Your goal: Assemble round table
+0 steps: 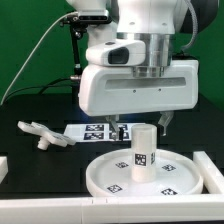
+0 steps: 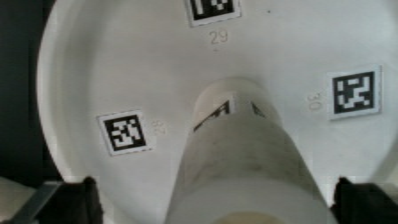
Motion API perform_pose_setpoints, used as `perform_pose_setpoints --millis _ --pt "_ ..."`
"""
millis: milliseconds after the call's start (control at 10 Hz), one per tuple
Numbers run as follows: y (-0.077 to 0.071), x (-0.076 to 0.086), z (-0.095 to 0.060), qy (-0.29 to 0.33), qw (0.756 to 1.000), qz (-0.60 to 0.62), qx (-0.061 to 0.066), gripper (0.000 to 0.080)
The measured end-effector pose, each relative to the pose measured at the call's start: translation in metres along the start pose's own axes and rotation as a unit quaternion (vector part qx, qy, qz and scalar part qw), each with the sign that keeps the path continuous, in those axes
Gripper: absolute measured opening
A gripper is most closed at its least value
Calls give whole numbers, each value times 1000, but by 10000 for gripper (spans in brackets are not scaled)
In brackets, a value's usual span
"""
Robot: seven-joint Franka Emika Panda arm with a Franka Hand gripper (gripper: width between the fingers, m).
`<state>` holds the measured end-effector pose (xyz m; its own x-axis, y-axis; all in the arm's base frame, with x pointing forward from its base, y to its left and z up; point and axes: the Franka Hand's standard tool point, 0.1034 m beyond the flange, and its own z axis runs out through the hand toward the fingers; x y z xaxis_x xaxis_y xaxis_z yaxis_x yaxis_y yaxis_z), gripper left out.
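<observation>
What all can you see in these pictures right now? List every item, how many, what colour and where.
Round disc: one, white, tagged, front centre of the table.
Leg: one, white, tagged, upright on the disc's centre.
Foot piece: one, white, lying at the exterior view's left, apart from the disc.
Marker board: one, white with black tags, flat behind the disc.
Table: one, black.
Rails: three seen, white, along the table's front and sides.
Backdrop: one, green, behind.
Robot arm: one, white, above the disc.
Gripper: one, dark fingers either side of the leg, open.
</observation>
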<state>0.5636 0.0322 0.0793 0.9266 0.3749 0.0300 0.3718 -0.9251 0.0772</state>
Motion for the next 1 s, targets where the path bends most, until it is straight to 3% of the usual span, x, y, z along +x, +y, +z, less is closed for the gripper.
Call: perform_pose_setpoints --millis 300,500,800,900,1000 --pt "2 -1 0 -2 999 -35 -3 649" --pt "0 1 -1 -11 999 -33 5 649" --pt "6 6 -2 3 998 -59 -1 649" --pt "6 6 -2 3 998 -58 -1 527" --pt "6 6 -2 2 999 -51 -1 527"
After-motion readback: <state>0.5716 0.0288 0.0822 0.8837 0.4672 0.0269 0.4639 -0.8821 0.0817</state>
